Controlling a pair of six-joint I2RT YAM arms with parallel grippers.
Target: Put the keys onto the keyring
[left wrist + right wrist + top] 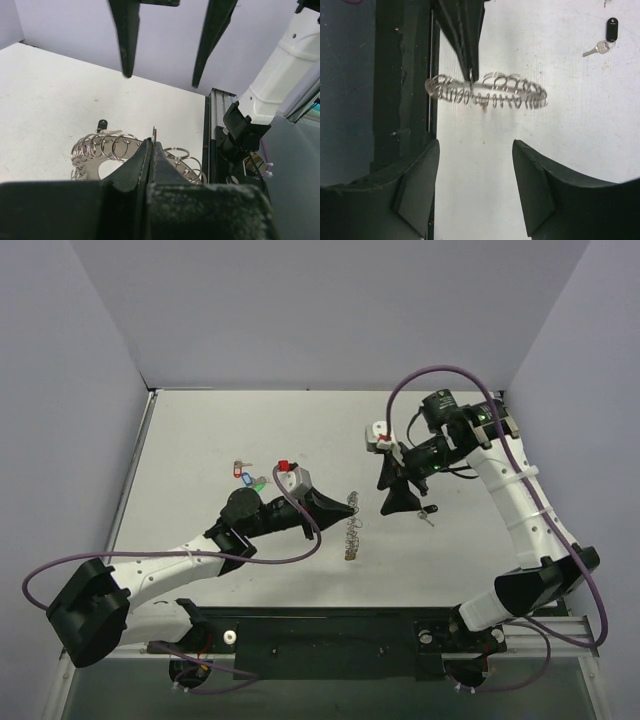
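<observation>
The left arm's fingers [151, 150] are pressed fully together, pinching one of the small rings on the edge of the keyring [490, 92]. The keyring is near the middle of the worktop [200, 440], between the two arms. From above it shows only as a narrow strip, so it is held on edge rather than lying flat; whether its lower side touches the worktop cannot be told. The right arm's fingers [400, 498] are spread apart and hold nothing. They point toward the keyring from its far side, close to it but not touching, and in the right wrist view the loop lies across the gap between them, a little way ahead of the tips.

A key with a black tag [611, 29] lies flat on the worktop just beside the right arm's fingers, apart from the keyring. The other keys [248, 476], with blue, green and red tags, lie in a small cluster further left, beside the left arm's wrist.
</observation>
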